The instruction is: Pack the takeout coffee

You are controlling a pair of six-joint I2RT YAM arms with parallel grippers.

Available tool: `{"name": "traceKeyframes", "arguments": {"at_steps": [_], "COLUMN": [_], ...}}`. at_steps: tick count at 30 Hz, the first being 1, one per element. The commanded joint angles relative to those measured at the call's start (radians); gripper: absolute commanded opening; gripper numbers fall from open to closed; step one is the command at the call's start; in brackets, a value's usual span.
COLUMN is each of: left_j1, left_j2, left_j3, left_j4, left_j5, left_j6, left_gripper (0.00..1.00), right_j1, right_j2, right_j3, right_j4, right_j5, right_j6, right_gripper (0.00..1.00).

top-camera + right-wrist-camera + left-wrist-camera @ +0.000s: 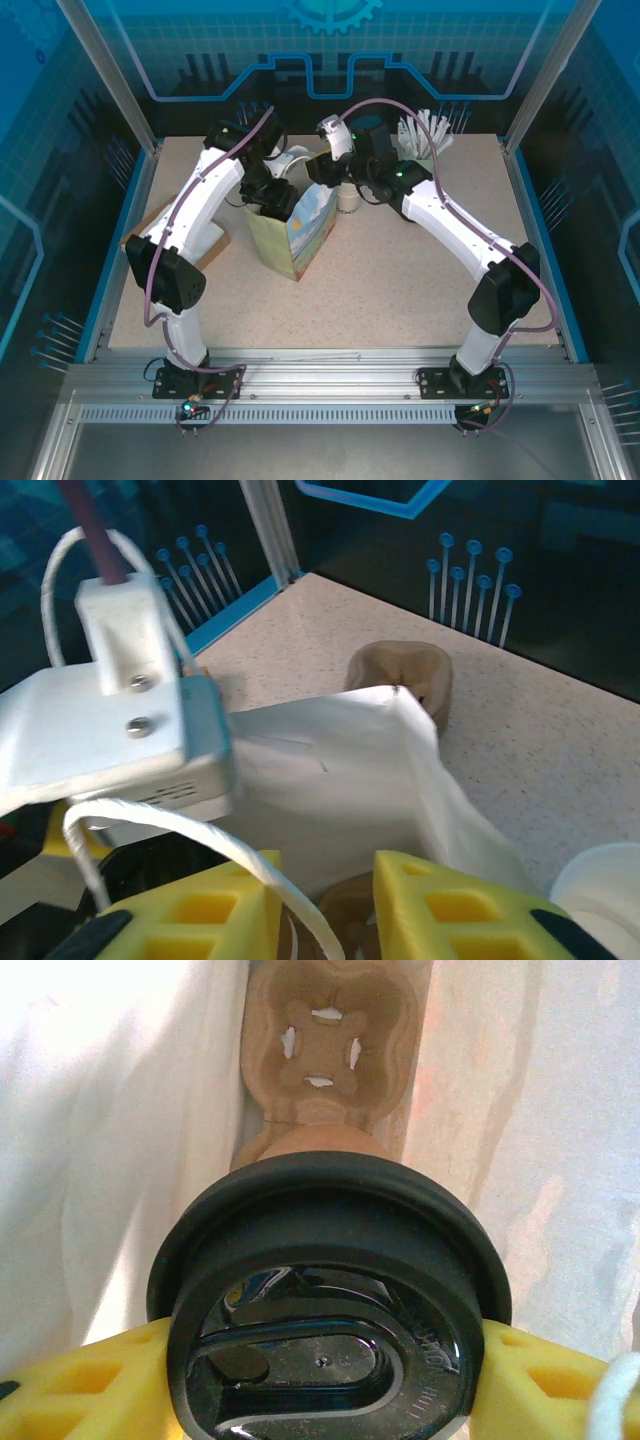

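The takeout coffee, a brown cup (310, 1145) under a round black lid (330, 1260), hangs inside the white-lined paper bag (300, 245). My left gripper (322, 1360) is shut on it, a yellow finger (80, 1385) on each side of the lid; from above this gripper (272, 200) sits in the bag's mouth. Below the cup lies a brown pulp cup carrier (325, 1040) on the bag's floor. My right gripper (325, 905) is at the bag's (340, 770) rim, jaws a little apart, with the white handle cord (180, 825) running through the gap.
A white paper cup stands just right of the bag, its rim (605, 880) beside my right gripper. A holder of white sticks (420, 135) is at the back right. Brown cardboard (145, 228) lies under the left arm. A brown pulp piece (400, 670) rests behind the bag.
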Motion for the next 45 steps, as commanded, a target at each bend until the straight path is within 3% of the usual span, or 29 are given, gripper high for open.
{"name": "traceKeyframes", "arguments": {"at_steps": [1,15,24,45], "left_j1": [0.01,0.032,0.038,0.029], "left_j2": [-0.047,-0.055,-0.014,0.079], "left_j3": [-0.008,0.005,0.032,0.076], "left_j4": [0.002,0.023,0.023,-0.017], "left_j5": [0.025,0.039,0.063,0.049], "left_j6": [0.022,0.016,0.017,0.063], "left_gripper": [0.39,0.39,0.39,0.38], "right_j1": [-0.005,-0.073,-0.083,-0.095], "right_j2": [-0.013,-0.075,-0.103,-0.15], "right_j3": [0.013,-0.098,-0.171,-0.267], "right_j4": [-0.016,0.089,0.166,0.248], "right_j5": [0.066,-0.054,-0.146,-0.211], "right_j6": [0.0,0.065,0.046,0.034], "right_gripper": [0.28,0.17,0.15,0.12]}}
